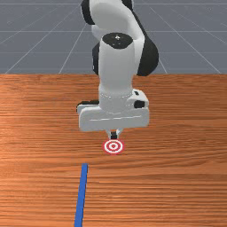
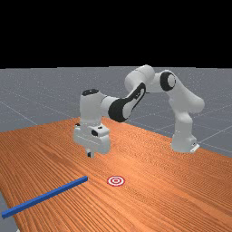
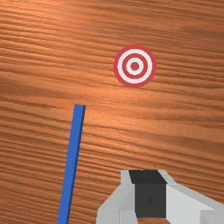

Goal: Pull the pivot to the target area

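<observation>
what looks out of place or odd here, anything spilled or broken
The blue bar stands out: in the far view, its end farther from the red-and-white target sticks out past the table's edge, so it looks poorly placed. I see nothing spilled or damaged.

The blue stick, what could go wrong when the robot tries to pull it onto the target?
The blue stick lies off to the front view's left of the target, so a pull straight toward the arm could slide it past.
In the far view, one end pokes over the edge of the table, so a push outward might tip it off.
The gripper is away from the stick, so it might miss or knock it crooked.
</observation>
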`<action>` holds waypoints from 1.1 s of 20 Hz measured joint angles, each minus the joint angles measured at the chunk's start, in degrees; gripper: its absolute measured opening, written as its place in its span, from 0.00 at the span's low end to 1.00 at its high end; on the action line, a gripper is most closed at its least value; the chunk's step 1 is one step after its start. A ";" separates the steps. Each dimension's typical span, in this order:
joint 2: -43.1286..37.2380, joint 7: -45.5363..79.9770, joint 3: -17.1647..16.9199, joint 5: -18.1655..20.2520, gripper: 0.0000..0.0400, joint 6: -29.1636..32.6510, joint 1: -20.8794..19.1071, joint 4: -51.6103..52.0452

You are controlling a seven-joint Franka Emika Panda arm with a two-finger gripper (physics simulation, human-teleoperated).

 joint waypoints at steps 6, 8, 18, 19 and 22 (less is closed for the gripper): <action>1.81 -10.11 2.67 -2.35 0.00 2.18 1.33 -0.42; -1.37 -13.49 3.96 -2.89 0.00 5.23 -0.65 -7.53; -16.41 7.65 -2.88 -8.36 0.78 13.27 0.20 -31.22; -16.56 6.44 -3.43 -8.84 0.87 13.77 -0.70 -31.45; -16.35 -7.92 0.35 -1.59 0.97 16.31 -8.80 -31.77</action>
